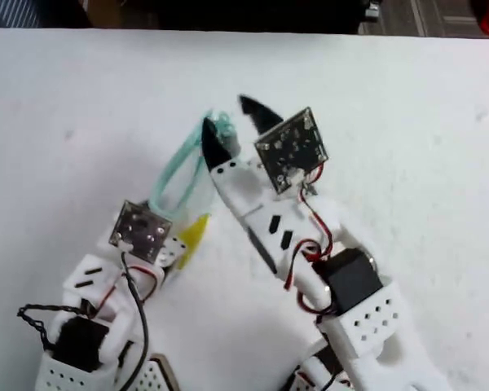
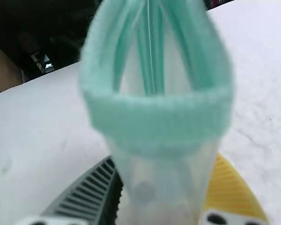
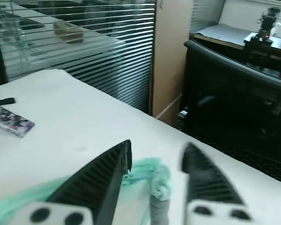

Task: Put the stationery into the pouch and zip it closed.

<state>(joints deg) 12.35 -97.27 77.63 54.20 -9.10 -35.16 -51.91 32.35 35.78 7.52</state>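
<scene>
Pouch [image 1: 177, 181], clear-walled with mint-green trim, lies on the white table [image 1: 407, 122] a little to the left of its middle, running lengthwise from the left arm out toward the far edge. Its near end sits in the left gripper [image 2: 164, 187], whose grey ribbed finger and yellow finger are clamped on it from either side. The left wrist view shows a mint band across this end. Thin mint strips run away from the band along the length of the pouch.

Only faint pale shapes show through the clear wall, and I cannot tell what they are or how many things are inside. I also cannot tell whether the zip is open or shut. In the high view the two mint edges bow away from each other over most of the pouch and meet again at the far end.

The right gripper [image 1: 226, 120] is at that far end, and its black fingers [image 3: 100, 180] stand well apart. The bunched mint tip of the pouch and a small grey zipper pull [image 3: 160, 207] lie between them. The tip is right against one finger, but I cannot tell whether they touch.

A small printed card [image 3: 11, 123] lies flat on the table well apart from the pouch, with a small black strip [image 3: 3, 101] near it.
</scene>
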